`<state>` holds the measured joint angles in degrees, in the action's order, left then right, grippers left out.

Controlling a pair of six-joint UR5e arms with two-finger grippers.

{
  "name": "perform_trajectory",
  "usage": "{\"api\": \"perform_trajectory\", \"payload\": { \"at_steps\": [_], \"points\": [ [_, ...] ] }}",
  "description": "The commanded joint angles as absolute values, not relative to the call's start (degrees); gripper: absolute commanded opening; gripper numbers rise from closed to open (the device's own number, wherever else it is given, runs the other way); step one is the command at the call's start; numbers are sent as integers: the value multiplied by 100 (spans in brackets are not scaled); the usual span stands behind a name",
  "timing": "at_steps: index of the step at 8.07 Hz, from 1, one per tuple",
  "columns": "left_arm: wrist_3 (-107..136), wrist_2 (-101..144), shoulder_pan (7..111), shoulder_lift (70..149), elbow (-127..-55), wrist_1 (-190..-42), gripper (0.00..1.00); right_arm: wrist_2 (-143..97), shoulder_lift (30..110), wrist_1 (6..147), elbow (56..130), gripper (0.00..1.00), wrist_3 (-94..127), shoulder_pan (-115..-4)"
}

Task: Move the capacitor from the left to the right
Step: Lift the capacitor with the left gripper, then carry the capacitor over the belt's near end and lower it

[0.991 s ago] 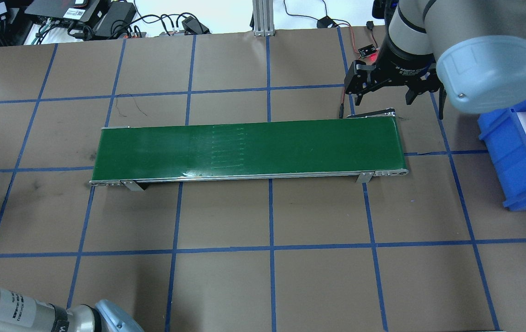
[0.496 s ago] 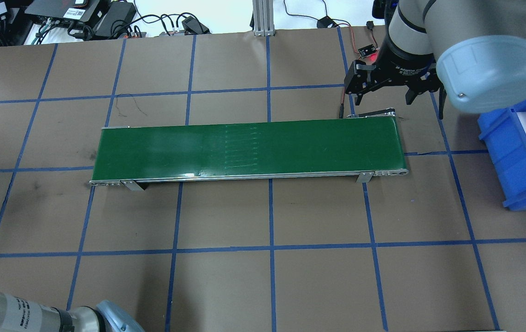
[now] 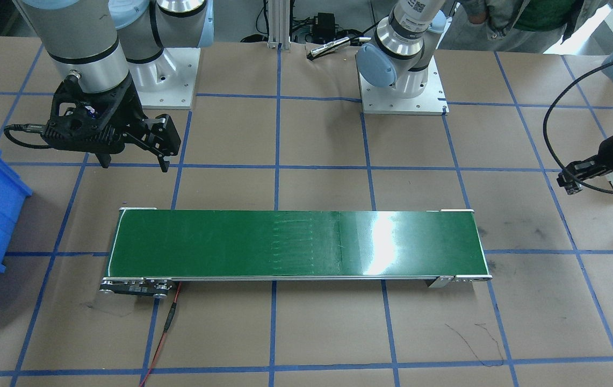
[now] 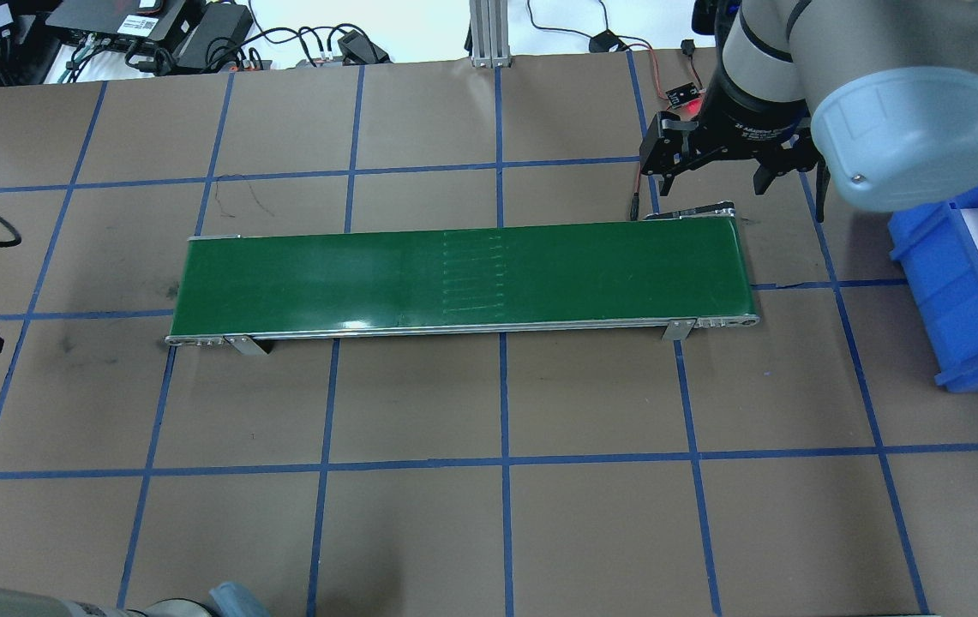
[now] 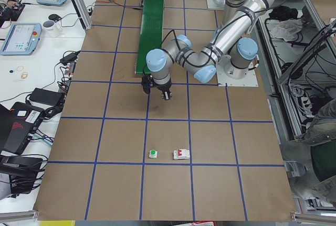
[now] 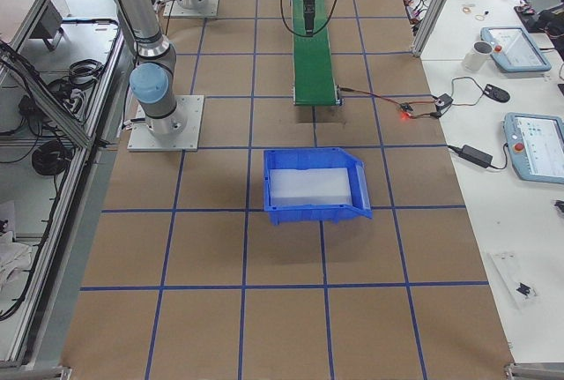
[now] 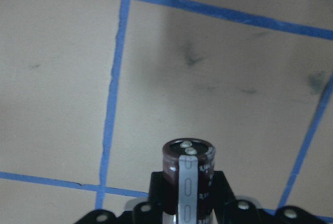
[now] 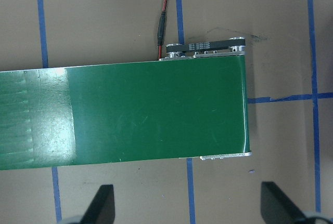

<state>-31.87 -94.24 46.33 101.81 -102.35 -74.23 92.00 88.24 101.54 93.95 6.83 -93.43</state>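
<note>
Brown paper table, crossed by blue tape lines, spreads out under both my arms, and a long green conveyor belt lies across its middle. Over on my left, my left gripper hangs above bare paper just off the belt's left end, apart from it. Its fingers are clamped tight on the small stubby dark cylinder with a pale grey stripe, the capacitor. The wrist camera shows that stripe facing the lens and two silver terminals on the end that points away from my palm. It's up off the table, with blue tape lines below it. Farther out along the table, a white boxy breaker with a red switch and a small white part with a green top sit side by side. My right gripper hovers near the belt's right end, jaws spread wide and nothing between them. A blue plastic bin sits beyond that end.
</note>
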Motion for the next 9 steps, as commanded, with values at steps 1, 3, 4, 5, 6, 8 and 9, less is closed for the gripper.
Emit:
{"api": "perform_trajectory", "payload": {
  "at_steps": [1, 3, 4, 5, 6, 8, 9],
  "points": [
    [-1614, -9378, 5823, 9941, -10230, -7594, 0, 9150, 8824, 10160, 9396, 100, 685, -9343],
    [-550, -9238, 6649, 10010, -10230, -7515, 0, 9132, 8824, 10151, 9396, 100, 694, -9343],
    [-414, -9237, 7010, 10046, -10230, -7506, 0, 9149, 8824, 10143, 9396, 100, 686, -9343],
    [-370, -9220, 7327, 10055, -10230, -7454, 0, 9141, 8824, 10151, 9396, 100, 668, -9343],
    [-439, -9150, 7574, 10116, -10230, -7262, 0, 9132, 8824, 10151, 9396, 100, 677, -9343],
    [-1042, -9149, 7935, 10257, -10239, -6787, 1, 9176, 8824, 10160, 9396, 100, 668, -9343],
    [-1385, -9149, 7954, 10300, -10248, -6785, 1, 9167, 8824, 10169, 9396, 100, 668, -9343]
  ]
}}
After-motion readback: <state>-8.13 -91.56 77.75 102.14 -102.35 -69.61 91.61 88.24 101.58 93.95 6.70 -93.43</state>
